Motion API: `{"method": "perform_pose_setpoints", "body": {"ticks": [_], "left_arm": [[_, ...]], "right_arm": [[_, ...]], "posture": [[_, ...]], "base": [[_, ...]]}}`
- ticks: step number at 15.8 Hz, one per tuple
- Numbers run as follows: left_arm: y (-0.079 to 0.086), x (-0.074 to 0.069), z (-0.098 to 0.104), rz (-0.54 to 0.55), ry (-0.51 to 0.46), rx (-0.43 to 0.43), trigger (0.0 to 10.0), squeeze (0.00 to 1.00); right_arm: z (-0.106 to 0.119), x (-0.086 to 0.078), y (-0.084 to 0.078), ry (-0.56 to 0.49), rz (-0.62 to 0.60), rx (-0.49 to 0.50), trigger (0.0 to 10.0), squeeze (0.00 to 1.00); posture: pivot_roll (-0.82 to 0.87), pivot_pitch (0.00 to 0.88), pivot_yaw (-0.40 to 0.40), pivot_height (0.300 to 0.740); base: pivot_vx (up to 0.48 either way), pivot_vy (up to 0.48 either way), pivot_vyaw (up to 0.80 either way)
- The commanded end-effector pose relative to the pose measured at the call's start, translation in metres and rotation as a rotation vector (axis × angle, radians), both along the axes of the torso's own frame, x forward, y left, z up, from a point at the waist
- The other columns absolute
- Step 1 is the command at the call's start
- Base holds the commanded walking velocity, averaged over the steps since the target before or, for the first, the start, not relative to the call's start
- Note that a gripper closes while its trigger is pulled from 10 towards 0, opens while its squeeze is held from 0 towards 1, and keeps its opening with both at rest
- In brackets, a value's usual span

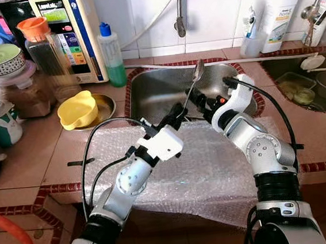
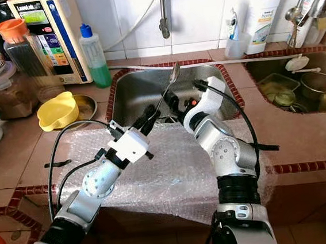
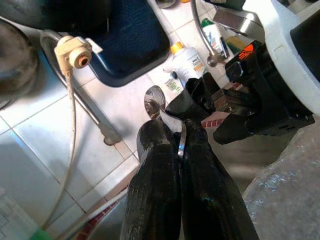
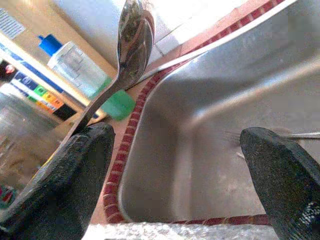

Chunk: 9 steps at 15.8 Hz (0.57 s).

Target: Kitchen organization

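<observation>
A metal spoon [image 1: 191, 89] stands tilted, bowl up, over the front edge of the steel sink [image 1: 148, 91]. My left gripper [image 1: 176, 112] is shut on its handle; in the left wrist view the handle [image 3: 181, 145] is pinched between the two black fingers, with the spoon bowl [image 3: 155, 100] beyond them. My right gripper [image 1: 203, 106] hovers just right of the spoon above the sink, open. In the right wrist view its fingers [image 4: 65, 185] stand wide apart with nothing between them, and the spoon [image 4: 132, 45] rises beside one finger.
A bubble-wrap sheet [image 1: 213, 163] covers the counter in front of the sink. A yellow bowl [image 1: 78, 110], a green soap bottle [image 1: 112, 55], jars [image 1: 43, 50] and a water purifier [image 1: 68, 33] stand at the left. A white bottle [image 1: 278, 13] and a second sink [image 1: 304, 85] holding pots are at the right.
</observation>
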<state>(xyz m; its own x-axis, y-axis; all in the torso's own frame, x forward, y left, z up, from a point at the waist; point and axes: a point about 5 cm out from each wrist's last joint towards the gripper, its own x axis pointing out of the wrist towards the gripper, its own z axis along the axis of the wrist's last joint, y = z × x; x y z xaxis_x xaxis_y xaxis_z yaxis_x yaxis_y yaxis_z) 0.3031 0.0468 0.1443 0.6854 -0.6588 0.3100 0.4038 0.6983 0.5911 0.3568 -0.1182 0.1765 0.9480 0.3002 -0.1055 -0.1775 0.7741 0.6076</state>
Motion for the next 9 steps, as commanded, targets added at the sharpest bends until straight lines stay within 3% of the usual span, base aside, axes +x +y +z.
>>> {"method": "perform_pose_setpoints", "body": {"ticks": [1,5,7,8,9], "left_arm": [[-0.012,-0.004,0.001,-0.067,-0.022,0.025,0.0,0.00],[-0.003,0.005,0.008,-0.012,-0.032,0.003,0.3,0.00],[0.000,0.008,0.009,0.003,-0.034,0.004,0.2,0.00],[0.005,0.011,0.010,0.013,-0.035,0.010,0.2,0.00],[0.005,0.012,0.010,0.015,-0.035,0.011,0.2,0.00]], "right_arm": [[0.005,0.002,0.002,-0.015,-0.018,-0.027,10.0,0.00],[-0.006,0.000,-0.019,0.030,-0.186,-0.097,10.0,0.00],[-0.011,-0.001,-0.035,0.054,-0.295,-0.122,10.0,0.00],[-0.012,-0.005,-0.052,0.053,-0.401,-0.162,10.0,0.00],[-0.010,-0.007,-0.056,0.047,-0.423,-0.164,10.0,0.00]], "posture": [[-0.09,0.008,0.092,0.740],[-0.08,0.014,0.100,0.740],[-0.08,0.016,0.108,0.740],[-0.08,0.015,0.111,0.740],[-0.08,0.015,0.111,0.740]], "base": [[0.000,0.000,0.00],[0.000,0.000,0.00],[0.000,0.000,0.00],[0.000,0.000,0.00],[0.000,0.000,0.00]]}}
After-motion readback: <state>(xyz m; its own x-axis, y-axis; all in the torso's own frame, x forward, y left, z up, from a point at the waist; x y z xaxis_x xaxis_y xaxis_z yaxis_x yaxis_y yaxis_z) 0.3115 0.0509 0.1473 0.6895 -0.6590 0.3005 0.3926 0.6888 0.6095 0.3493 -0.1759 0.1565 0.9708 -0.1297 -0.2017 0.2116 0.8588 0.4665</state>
